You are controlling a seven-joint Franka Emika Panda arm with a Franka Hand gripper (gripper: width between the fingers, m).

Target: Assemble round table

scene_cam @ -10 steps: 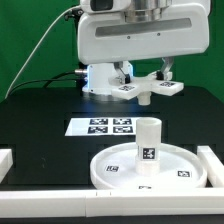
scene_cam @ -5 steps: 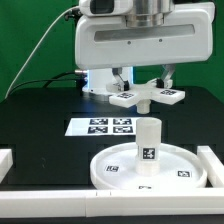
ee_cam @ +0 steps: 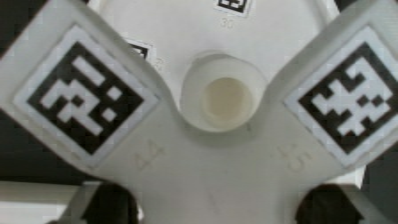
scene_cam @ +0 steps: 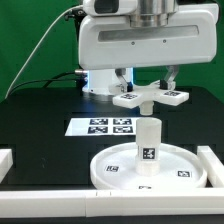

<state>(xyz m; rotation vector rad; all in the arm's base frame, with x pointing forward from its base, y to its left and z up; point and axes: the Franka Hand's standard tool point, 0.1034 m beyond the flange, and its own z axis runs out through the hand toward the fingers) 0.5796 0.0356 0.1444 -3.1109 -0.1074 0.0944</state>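
Nearest the exterior view stand three white straight border rails (scene_cam: 40, 187), and between them one large rimmed round white plastic disc (scene_cam: 120, 172) carrying three visible square black-and-white tags and one short thick white cylinder leg (scene_cam: 148, 141), upright, with one tag. Behind lies one flat white marker board (scene_cam: 101, 127) with four tags. Farthest, one two-finger gripper (scene_cam: 147, 88) holds, at a narrow grip, one flat elongated white base piece (scene_cam: 150, 98) above the leg, two tags showing; small moulded numbers show on it.

Marker board (scene_cam: 111, 127) flat on black table (scene_cam: 40, 125); white border rails (scene_cam: 214, 160) alongside.
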